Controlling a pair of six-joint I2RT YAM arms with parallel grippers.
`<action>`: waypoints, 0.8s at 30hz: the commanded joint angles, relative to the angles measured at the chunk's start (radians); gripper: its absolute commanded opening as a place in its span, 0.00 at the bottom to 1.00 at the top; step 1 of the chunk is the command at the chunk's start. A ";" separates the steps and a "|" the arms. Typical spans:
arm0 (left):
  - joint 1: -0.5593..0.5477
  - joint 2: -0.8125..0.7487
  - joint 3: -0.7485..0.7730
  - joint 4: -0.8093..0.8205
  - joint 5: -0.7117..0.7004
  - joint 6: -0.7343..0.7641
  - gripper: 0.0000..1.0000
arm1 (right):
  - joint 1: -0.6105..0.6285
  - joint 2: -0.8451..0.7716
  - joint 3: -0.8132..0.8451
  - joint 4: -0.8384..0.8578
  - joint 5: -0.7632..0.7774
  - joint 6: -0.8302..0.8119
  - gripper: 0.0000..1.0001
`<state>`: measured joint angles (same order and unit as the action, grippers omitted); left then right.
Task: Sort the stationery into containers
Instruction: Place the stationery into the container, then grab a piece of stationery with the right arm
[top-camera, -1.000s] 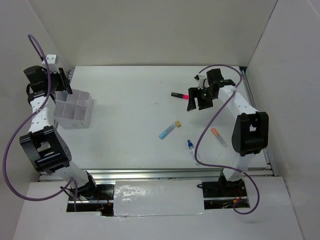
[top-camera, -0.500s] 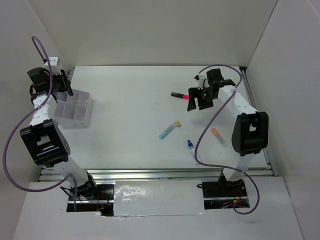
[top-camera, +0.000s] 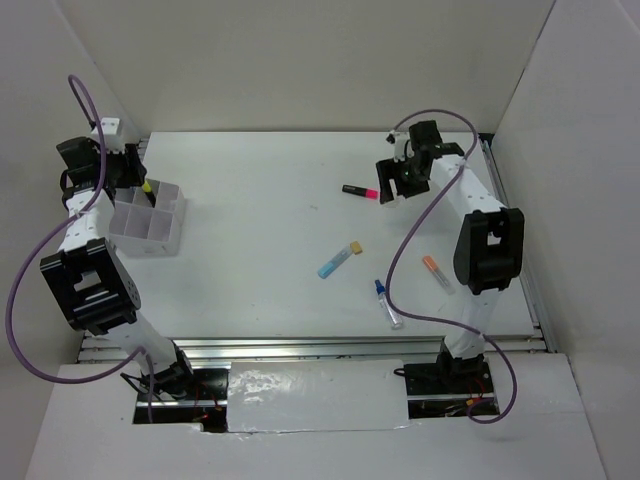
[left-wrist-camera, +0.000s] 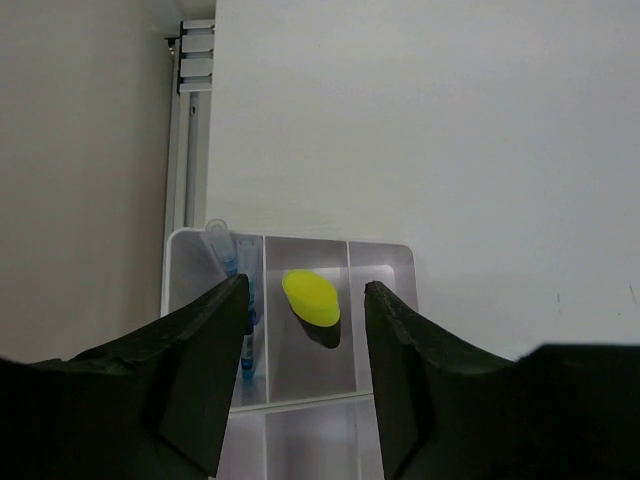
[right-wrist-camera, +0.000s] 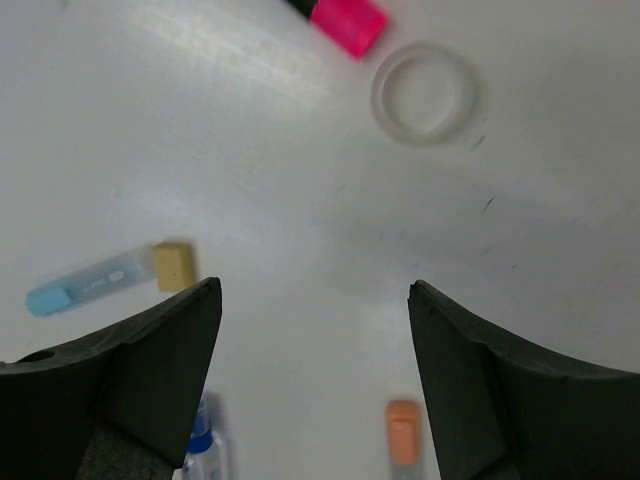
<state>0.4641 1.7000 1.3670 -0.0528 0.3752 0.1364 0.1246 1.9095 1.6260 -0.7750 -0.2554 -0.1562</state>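
Note:
The translucent organizer box (top-camera: 160, 232) stands at the far left. A black highlighter with a yellow cap (top-camera: 147, 188) stands upright in a back compartment; the left wrist view shows the cap (left-wrist-camera: 311, 297) beside a blue pen (left-wrist-camera: 243, 325) in the neighbouring compartment. My left gripper (top-camera: 125, 172) is open above the box, its jaws apart on either side of the cap (left-wrist-camera: 305, 292). My right gripper (top-camera: 393, 185) is open and empty (right-wrist-camera: 313, 292) above the table. Near it lie the pink-capped highlighter (top-camera: 360, 190) and a clear tape ring (right-wrist-camera: 425, 92).
A light-blue marker (top-camera: 338, 259), a blue-capped bottle (top-camera: 387, 302) and an orange-capped tube (top-camera: 437, 272) lie on the white table at centre right. White walls enclose the left, far and right sides. A metal rail (left-wrist-camera: 188, 120) runs along the left edge.
My left gripper has opened wider over the box, and the yellow-capped highlighter now shows in its compartment. My right gripper has moved slightly toward the far side.

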 joint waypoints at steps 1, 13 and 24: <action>-0.008 -0.003 0.018 -0.008 0.010 0.025 0.64 | -0.006 0.057 0.156 0.017 0.070 -0.123 0.82; -0.090 -0.100 -0.011 -0.053 0.076 0.072 0.74 | 0.009 0.348 0.506 -0.060 -0.094 -0.275 0.77; -0.171 -0.217 -0.026 -0.081 0.116 0.017 0.76 | 0.049 0.540 0.641 -0.058 -0.120 -0.282 0.86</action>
<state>0.3103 1.5295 1.3403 -0.1421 0.4526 0.1764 0.1562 2.4203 2.1838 -0.8078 -0.3481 -0.4221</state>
